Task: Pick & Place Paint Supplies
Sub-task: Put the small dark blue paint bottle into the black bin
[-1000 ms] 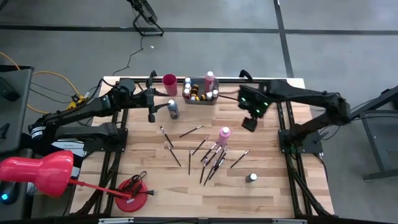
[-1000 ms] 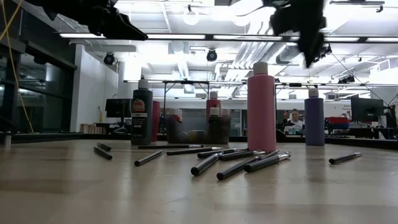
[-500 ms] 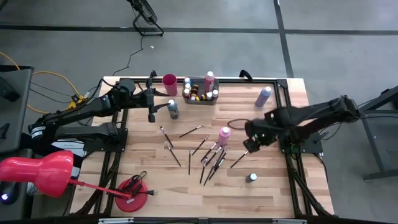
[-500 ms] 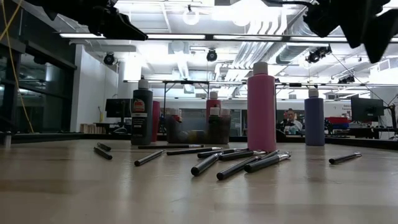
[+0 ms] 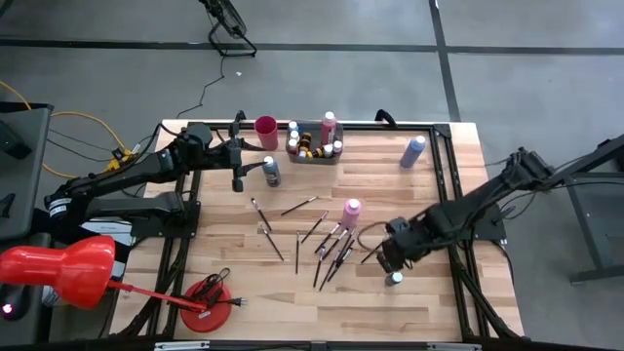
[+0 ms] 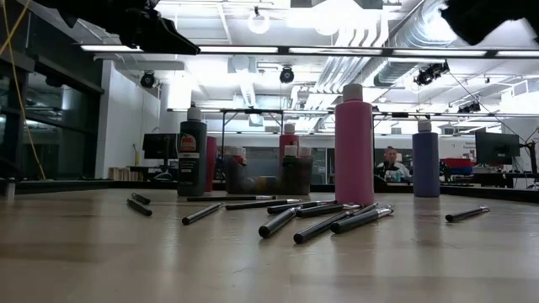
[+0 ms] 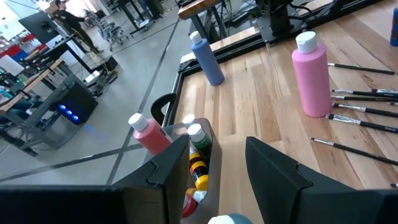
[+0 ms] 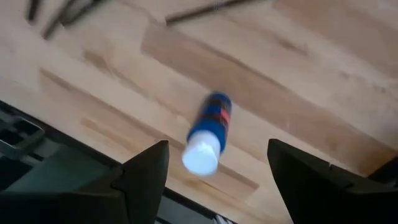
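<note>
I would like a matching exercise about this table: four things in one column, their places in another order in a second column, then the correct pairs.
Things:
1. lavender bottle
2. tall pink bottle
3. blue bottle
4. dark bottle

Places:
A. directly below the right claw
B. near the left claw, beside the grey tray
C. alone near the table's far right corner
D. among the scattered brushes

Pairs: 1-C, 2-D, 3-A, 4-B

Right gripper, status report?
Right gripper jaws open, above small blue white-capped paint bottle, not holding. Left gripper open, by grey tray. Nothing between.
</note>
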Robot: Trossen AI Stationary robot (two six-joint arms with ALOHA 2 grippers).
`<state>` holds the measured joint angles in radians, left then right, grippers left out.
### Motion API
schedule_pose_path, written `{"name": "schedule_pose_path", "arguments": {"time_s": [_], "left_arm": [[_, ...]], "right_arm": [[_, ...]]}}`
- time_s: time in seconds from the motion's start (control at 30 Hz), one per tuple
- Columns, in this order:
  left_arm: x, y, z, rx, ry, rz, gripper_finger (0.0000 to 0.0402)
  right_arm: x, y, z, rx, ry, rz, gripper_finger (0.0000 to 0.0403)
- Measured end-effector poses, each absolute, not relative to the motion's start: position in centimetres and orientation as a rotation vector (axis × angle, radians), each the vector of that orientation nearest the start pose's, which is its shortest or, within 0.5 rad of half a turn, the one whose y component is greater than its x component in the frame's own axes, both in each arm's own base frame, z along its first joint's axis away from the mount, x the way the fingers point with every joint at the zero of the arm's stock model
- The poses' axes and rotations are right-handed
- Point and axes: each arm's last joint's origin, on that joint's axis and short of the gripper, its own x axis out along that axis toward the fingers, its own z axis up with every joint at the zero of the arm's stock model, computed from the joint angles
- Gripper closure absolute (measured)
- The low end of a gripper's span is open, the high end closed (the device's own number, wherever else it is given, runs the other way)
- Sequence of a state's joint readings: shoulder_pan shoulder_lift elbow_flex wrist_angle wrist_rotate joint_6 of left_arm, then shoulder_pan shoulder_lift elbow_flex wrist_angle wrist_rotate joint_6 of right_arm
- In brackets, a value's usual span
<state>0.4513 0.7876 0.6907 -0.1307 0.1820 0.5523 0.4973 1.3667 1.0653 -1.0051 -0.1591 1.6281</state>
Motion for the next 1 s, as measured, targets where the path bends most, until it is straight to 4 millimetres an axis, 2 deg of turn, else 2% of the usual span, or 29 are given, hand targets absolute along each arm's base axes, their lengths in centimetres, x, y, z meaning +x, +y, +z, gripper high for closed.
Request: {"name": "schedule_pose_path", "arguments": {"time_s": [0.27, 0.6, 0.73, 1.0], "left_arm": [[16.2, 7.3, 30.5, 0.476, 0.285, 0.201, 0.0249], [16.2, 7.3, 30.5, 0.476, 0.285, 0.201, 0.0249], [16.2, 7.3, 30.5, 0.476, 0.284, 0.201, 0.0249], [16.2, 7.3, 30.5, 0.476, 0.285, 0.201, 0.0249]], "right_arm": [[21.4, 15.2, 23.7, 1.060, 1.404, -0.583, 0.0137], [21.8, 16.5, 21.8, 0.997, 1.362, -0.660, 0.0140], [21.9, 16.5, 21.8, 1.006, 1.359, -0.665, 0.0160], [21.5, 17.0, 21.8, 0.994, 1.373, -0.649, 0.0226]]}}
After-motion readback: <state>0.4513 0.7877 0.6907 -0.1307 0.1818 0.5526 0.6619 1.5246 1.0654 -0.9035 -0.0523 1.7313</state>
